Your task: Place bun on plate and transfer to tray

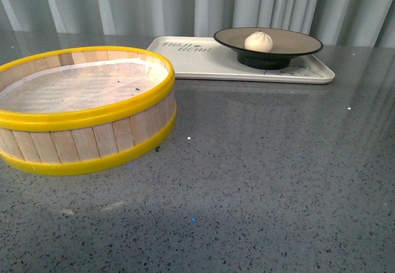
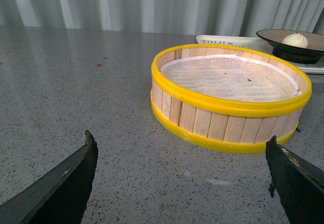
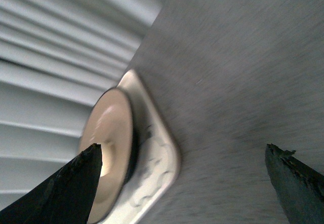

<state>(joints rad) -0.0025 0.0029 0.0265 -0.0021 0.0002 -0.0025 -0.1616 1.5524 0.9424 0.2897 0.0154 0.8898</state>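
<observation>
The white bun sits on the black-rimmed beige plate, and the plate stands on the cream tray at the back right of the table. The left wrist view also shows the bun, the plate and a strip of the tray far off. The blurred right wrist view shows the plate on the tray; the bun is partly visible there. My left gripper is open and empty over bare table. My right gripper is open and empty, away from the tray. Neither arm shows in the front view.
A yellow-rimmed wooden steamer basket with a white liner stands at the front left, empty; it also shows in the left wrist view. The grey speckled table stretches in front. Pale curtains hang behind.
</observation>
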